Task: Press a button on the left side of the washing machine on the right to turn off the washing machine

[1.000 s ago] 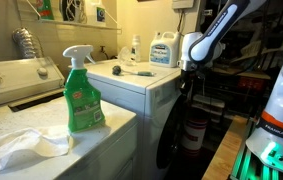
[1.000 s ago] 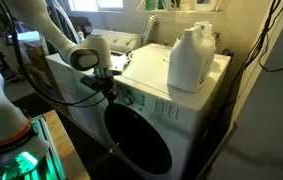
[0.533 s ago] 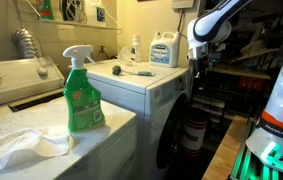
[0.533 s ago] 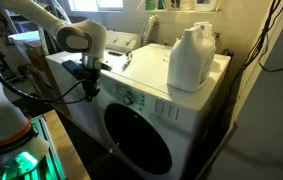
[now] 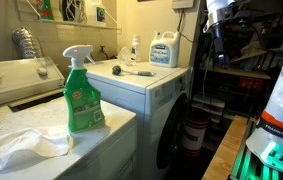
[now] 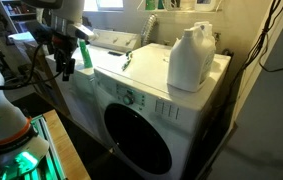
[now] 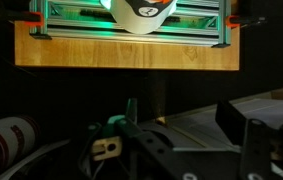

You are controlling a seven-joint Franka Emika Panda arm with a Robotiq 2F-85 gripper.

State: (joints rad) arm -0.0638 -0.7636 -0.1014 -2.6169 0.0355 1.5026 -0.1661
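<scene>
Here the pincer (image 6: pixel 66 72) hangs pointing down, apart from the washing machine (image 6: pixel 146 80).

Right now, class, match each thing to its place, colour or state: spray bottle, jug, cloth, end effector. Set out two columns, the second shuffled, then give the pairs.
1 spray bottle
2 jug
3 cloth
4 end effector

A standing on the washing machine top
B white, crumpled
C green, upright
D in the air, apart from the machine

Pairs: 1-C, 2-A, 3-B, 4-D
</scene>
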